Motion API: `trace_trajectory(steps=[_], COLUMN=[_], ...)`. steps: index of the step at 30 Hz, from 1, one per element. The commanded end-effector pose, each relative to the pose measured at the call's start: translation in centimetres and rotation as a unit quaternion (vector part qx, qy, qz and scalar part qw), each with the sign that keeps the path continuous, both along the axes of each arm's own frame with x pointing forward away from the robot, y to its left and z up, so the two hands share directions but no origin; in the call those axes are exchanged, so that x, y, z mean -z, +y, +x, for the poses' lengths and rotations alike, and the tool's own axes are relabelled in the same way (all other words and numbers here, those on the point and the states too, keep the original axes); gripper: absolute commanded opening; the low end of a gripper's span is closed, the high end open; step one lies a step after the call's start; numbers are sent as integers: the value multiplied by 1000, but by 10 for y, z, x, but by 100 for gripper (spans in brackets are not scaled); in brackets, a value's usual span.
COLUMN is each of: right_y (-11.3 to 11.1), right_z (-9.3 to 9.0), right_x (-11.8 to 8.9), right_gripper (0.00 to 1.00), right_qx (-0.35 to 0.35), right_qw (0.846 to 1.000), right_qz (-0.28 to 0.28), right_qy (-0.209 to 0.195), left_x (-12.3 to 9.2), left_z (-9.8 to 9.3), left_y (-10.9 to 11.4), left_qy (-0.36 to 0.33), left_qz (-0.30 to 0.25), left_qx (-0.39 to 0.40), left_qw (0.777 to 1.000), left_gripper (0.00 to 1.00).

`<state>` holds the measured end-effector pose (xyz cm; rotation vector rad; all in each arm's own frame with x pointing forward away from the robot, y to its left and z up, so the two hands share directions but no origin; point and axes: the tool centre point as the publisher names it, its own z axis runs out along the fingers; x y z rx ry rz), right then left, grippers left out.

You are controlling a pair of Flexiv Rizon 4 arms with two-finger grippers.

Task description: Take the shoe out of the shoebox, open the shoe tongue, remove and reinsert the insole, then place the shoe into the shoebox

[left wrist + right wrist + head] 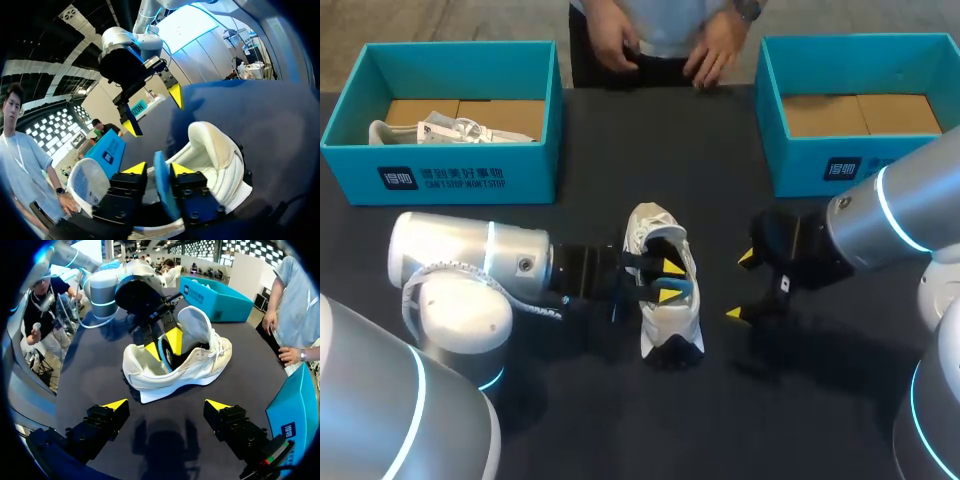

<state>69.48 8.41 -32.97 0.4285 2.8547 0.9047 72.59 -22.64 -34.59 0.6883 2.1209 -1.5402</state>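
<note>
Insole handling is the step in hand. The shoe is out of its box and lies on the dark table between the two grippers. It stands upright on its sole, with its opening facing up. The left gripper reaches into that opening and is opening around the blue insole, which stands on edge between the two yellow tips. The lower part of the insole sits inside the shoe and the rest rises past the fingertips. Whether it is on its way out or back in cannot be told from this moment alone. I judge the task near its middle, as the shoe has not yet gone into a shoebox.

The right gripper hovers off to the right side of the shoe with its jaws spread wide and nothing between them. It touches neither shoe nor insole.

The left arm comes in low and nearly level with the table, wrist in line with the shoe's opening. The right arm angles down from the other side, its fingers aimed down toward the side of the shoe.

The next move probably calls for the right jaws to steady the shoe by its side or heel, so that it does not slide when the left jaws draw or push the insole along its length. The teal shoebox beyond the right jaws holds no shoe, and the other shoebox already has one.
</note>
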Motion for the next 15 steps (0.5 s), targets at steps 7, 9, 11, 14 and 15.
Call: trace_trajectory(steps=[7, 9, 11, 14, 15], right_y=[1, 2, 2, 2, 2], right_z=[-3, -3, -3, -4, -4], right_x=[-2, -2, -2, -2, -2], right_gripper=[100, 100, 100, 100, 100], right_qx=[-1, -2, -2, -2, -1], right_qw=[1000, 1000, 1000, 1000, 1000], right_qz=[1, 2, 2, 2, 3], right_qy=[-1, -1, -1, -2, -2], left_x=[-19, -23, -25, -29, -30], left_z=[-6, -4, -2, 0, 1], left_y=[10, 11, 11, 10, 10], left_qy=[-6, -10, -15, -18, -19], left_qz=[-16, -18, -18, -23, -24], left_qx=[-14, -15, -15, -17, -17], left_qw=[1000, 1000, 1000, 999, 999], left_gripper=[80, 80, 80, 81, 81])
